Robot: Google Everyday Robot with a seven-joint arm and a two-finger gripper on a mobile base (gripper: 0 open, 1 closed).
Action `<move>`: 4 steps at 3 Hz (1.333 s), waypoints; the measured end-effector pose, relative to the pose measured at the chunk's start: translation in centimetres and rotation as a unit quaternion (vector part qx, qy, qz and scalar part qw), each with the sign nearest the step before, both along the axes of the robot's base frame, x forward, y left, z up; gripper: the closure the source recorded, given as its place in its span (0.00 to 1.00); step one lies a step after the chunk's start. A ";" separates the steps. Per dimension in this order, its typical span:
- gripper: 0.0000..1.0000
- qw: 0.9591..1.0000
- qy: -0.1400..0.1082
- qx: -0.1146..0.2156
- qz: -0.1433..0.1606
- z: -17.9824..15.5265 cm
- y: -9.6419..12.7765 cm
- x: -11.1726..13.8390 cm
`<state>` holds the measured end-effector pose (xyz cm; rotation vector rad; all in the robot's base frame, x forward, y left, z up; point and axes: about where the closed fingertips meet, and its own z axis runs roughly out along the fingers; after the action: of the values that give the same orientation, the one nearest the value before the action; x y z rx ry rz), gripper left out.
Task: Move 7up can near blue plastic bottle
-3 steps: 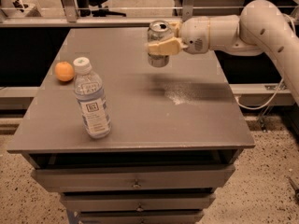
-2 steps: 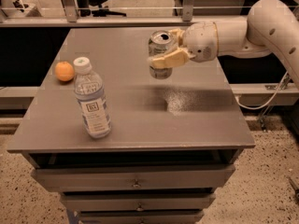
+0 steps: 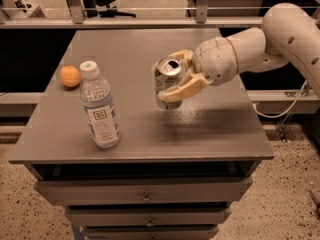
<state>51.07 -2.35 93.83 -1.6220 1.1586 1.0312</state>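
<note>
The 7up can is a silvery can with a pull-tab top, held tilted a little above the grey table. My gripper comes in from the right on a white arm and is shut on the can, with one beige finger across its side. The blue plastic bottle stands upright near the table's front left, with a white cap and a white label. The can is to the right of the bottle, with a gap between them.
A round orange fruit lies at the table's left edge behind the bottle. Drawers sit under the tabletop. A rail and chair legs stand beyond the far edge. A cable hangs at the right.
My gripper has carried the can forward, toward the table's front and closer to the bottle. The bottle and the orange have not moved.
</note>
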 end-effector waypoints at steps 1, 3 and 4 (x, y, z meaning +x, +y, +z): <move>1.00 0.999 0.021 0.006 0.039 -0.5 1.4 -2.6; 1.00 0.996 0.071 0.006 0.046 -2.0 4.4 -4.9; 1.00 0.997 0.074 -0.003 0.021 -3.2 5.7 -4.7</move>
<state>46.42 3.33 90.68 -1.6030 1.2296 1.1935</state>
